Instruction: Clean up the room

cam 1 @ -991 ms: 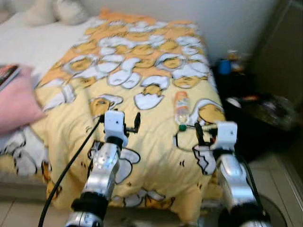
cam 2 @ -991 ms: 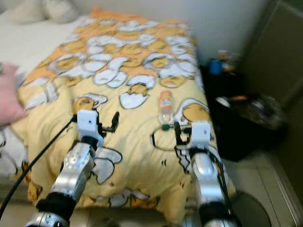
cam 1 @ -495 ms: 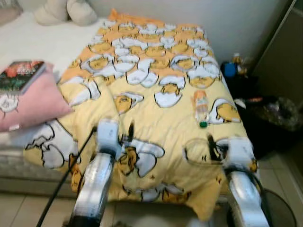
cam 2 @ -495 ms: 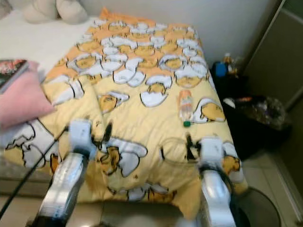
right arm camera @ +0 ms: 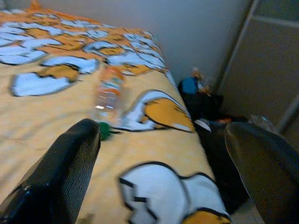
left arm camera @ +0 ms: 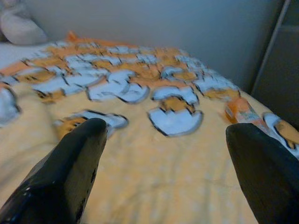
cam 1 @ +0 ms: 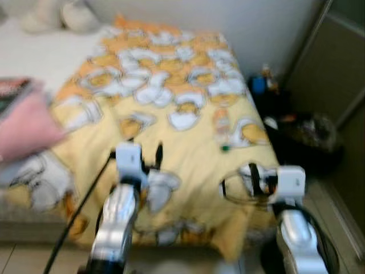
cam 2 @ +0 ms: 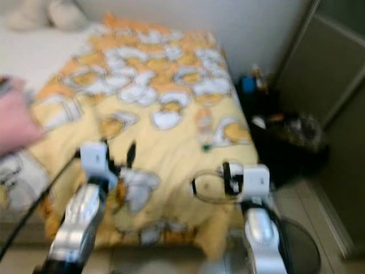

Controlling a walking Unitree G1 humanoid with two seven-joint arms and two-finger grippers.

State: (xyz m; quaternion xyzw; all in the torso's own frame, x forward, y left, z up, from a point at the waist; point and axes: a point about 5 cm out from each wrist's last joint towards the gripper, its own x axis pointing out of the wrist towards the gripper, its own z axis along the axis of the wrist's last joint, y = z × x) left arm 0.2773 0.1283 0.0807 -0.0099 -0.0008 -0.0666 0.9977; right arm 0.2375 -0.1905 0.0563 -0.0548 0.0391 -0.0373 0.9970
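Observation:
A clear plastic bottle (cam 1: 222,128) with an orange label and green cap lies on the yellow egg-print blanket (cam 1: 171,103) near the bed's right side. It also lies ahead of the fingers in the right wrist view as the bottle (right arm camera: 108,93). My left gripper (cam 1: 151,155) hovers open over the blanket's front part. My right gripper (cam 1: 255,178) is open near the bed's front right corner, short of the bottle. Both wrist views show wide-apart black fingertips (left arm camera: 74,163) with nothing between them.
A pink pillow (cam 1: 23,128) with a book on it lies at the bed's left. A black bin lined with a bag (cam 1: 311,137) stands right of the bed, beside small items (cam 1: 259,83) near the wall. A dark wardrobe door (cam 2: 319,63) lines the right side.
The whole picture has shifted and blurred, so the camera has moved. Both grippers stay open over the blanket's front, the bottle still lying untouched ahead of the right one.

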